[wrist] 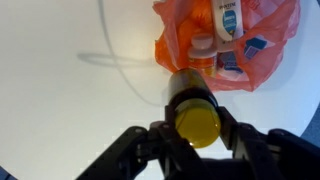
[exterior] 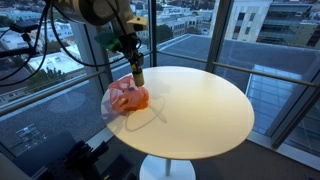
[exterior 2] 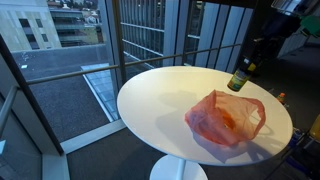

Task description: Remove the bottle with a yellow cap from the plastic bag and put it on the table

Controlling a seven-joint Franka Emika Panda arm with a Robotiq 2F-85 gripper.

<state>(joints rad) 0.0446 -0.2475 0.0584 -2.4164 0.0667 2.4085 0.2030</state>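
Note:
My gripper (wrist: 197, 128) is shut on the bottle with a yellow cap (wrist: 196, 122), a dark bottle held by its neck. In both exterior views the bottle (exterior: 139, 74) (exterior 2: 239, 77) hangs upright above the round table, just above and beside the orange plastic bag (exterior: 128, 97) (exterior 2: 226, 117). In the wrist view the bag (wrist: 228, 40) lies on the table beyond the bottle and still holds other packets. The bottle is outside the bag.
The round cream table (exterior: 200, 105) (exterior 2: 160, 100) stands on a white pedestal by large windows. Glass panes and metal railings surround it. The bag sits near the table's edge on the robot's side.

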